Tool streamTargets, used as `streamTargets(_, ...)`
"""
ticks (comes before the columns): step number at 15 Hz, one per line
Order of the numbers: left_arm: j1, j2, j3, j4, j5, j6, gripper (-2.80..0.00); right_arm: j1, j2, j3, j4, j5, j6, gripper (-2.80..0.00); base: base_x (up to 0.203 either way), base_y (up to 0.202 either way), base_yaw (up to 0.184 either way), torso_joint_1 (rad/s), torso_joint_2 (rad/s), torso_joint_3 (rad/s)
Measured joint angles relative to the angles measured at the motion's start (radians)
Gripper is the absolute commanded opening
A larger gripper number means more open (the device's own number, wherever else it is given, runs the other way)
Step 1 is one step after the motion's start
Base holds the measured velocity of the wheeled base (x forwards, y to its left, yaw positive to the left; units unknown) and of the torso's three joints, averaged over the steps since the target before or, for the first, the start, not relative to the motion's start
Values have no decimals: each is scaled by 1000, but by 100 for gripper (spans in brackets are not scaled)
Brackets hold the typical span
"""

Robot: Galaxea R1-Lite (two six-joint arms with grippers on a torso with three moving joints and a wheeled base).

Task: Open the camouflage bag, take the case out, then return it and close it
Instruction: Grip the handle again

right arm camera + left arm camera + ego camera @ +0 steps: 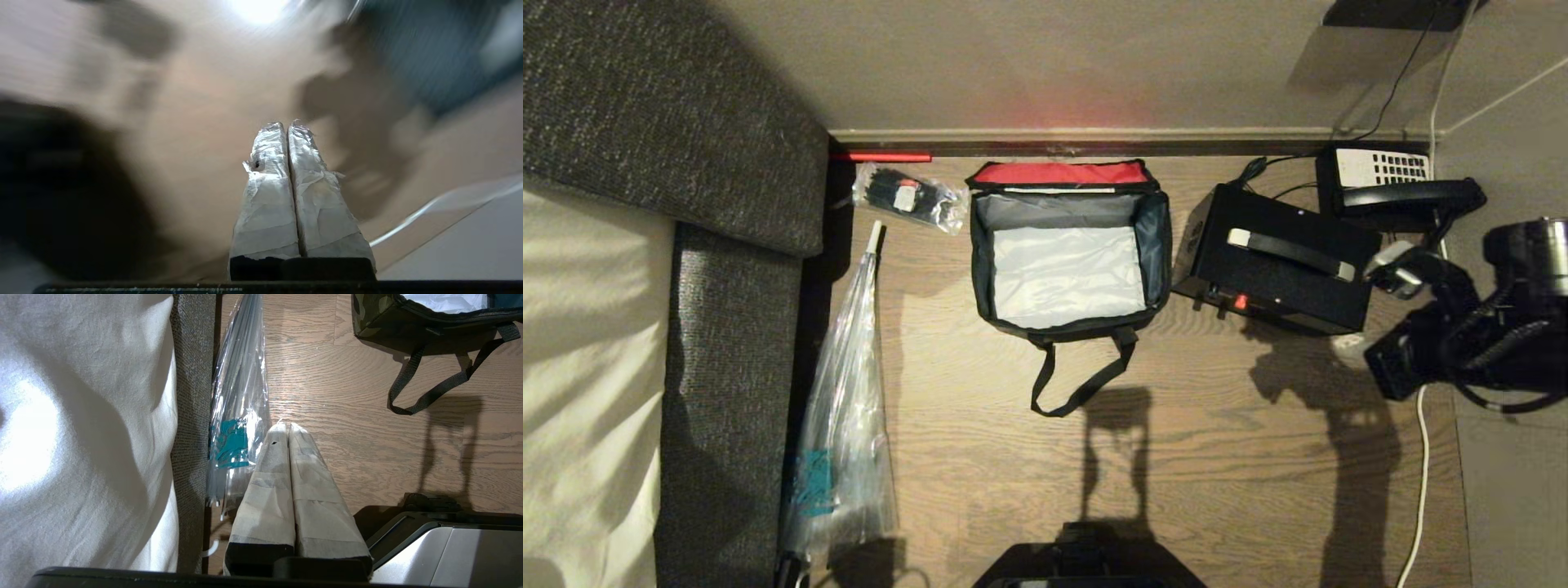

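Wood-grain plank floor (pixel 1217 457), seen from above; baseboard wall along its far edge, grey fabric sofa (pixel 735 343) with a white sheet along its left edge.

Boxy soft bag in green-black camouflage fabric with black trim (pixel 1068 253) sits near the floor's far edge, about midway across. Lid thrown back toward the wall, red lining showing. Interior holds only its pale silvery bottom. One black strap handle lies looped on the floor on the near side.

Flat black rectangular case (pixel 1278 273), black top handle with white ends, stands on the floor just beside the bag on the side away from the sofa, outside the bag. A small red spot shows on its near face. Black telephone with white keypad (pixel 1396 184) behind it in the far right corner.

Long clear folded umbrella (pixel 845 408) lies along the sofa; a smaller clear packet of dark items (pixel 907 196) near the far left corner.

Right hand (pixel 1396 273): taped fingers pressed together, holding nothing, above the floor just beside the case's handle end. Its wrist view is motion-blurred.

Left hand (pixel 289 426): taped fingers pressed together, empty, low near the umbrella and sofa edge.
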Motion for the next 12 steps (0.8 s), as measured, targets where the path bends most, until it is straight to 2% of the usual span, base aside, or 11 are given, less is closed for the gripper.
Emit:
streamTargets(1,0,0,0,0,0,0,-280,0,66,-27,-83,-32,-122,-280,0,0,0,0,0,0)
streamTargets(3,0,0,0,0,1,0,-280,1,166,-48,-221,-178,-356,-280,0,0,0,0,0,0)
streamTargets(5,0,0,0,0,1,1,-280,12,212,-48,-355,-317,-494,-280,0,0,0,0,0,0)
streamTargets(6,0,0,0,0,0,0,-280,22,217,-46,-400,-389,-529,-280,0,0,0,0,0,0)
streamTargets(7,0,0,0,0,0,0,-280,36,221,-37,-433,-452,-543,-154,0,0,0,0,0,0)
streamTargets(8,0,0,0,0,0,0,-280,50,225,-20,-468,-511,-559,0,0,0,0,0,0,0)
streamTargets(10,0,0,0,0,0,0,-280,87,244,-1,-523,-589,-574,0,0,0,0,0,0,0)
streamTargets(12,0,0,0,0,0,0,-280,116,277,9,-601,-612,-556,0,0,0,0,0,0,0)
